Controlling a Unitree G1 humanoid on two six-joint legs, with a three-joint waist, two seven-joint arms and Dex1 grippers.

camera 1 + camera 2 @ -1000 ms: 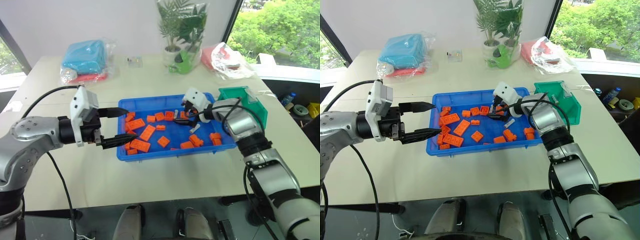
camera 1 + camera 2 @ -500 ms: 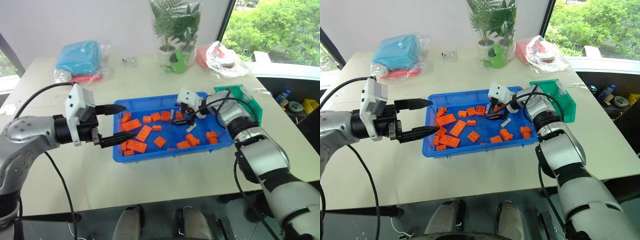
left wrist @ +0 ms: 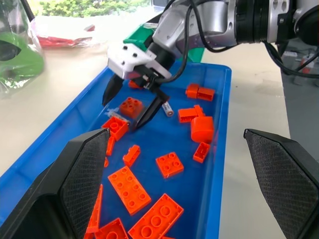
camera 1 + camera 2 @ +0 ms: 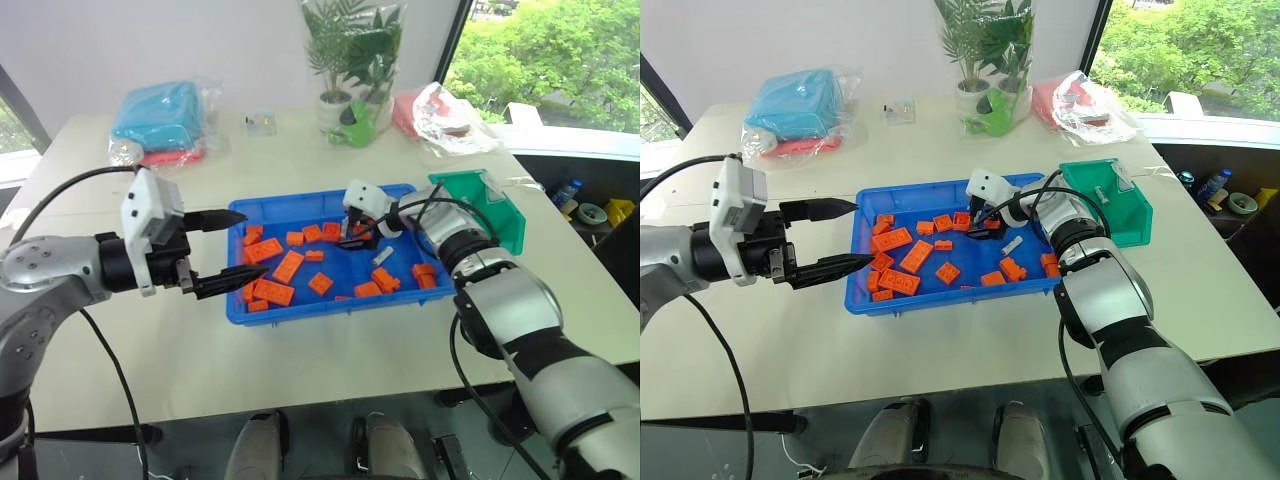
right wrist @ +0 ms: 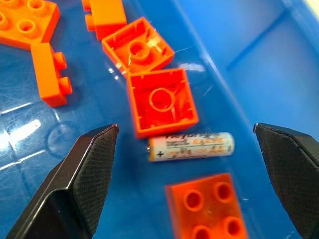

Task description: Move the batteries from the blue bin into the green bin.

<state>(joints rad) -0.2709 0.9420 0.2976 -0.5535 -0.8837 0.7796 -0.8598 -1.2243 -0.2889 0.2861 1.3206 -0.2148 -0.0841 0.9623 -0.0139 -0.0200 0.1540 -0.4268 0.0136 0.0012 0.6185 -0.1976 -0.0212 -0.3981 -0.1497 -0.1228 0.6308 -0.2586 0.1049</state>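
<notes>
Beige tabletop by a window runs under everything I'm working over, with greenery outside the glass. At the middle of it sits the blue bin, a wide shallow tray scattered with orange bricks. Down my right wrist camera I see one of the batteries lying flat on the tray floor, its printed label up, just beside an upturned square orange brick and apparently touching its edge, with another studded brick close on its other side. From the left wrist camera I pick out a second small silver cylinder on the blue floor, right next to one fingertip of the right gripper.

That right gripper hangs low inside the tray near the middle of its far side, fingers spread wide apart with nothing between them; the labelled battery lies on the floor between the two black fingers, not yet touched.

My left gripper is held level over the tray's left end, also with its fingers well apart and empty, one above the rim and one over the bricks near the left wall.

Just beyond the tray's right end stands the green bin; I can see a small light-grey item inside it.

Further back on the table I see a potted plant, a blue bagged bundle on the far left, and a clear bag with red contents on the far right
</notes>
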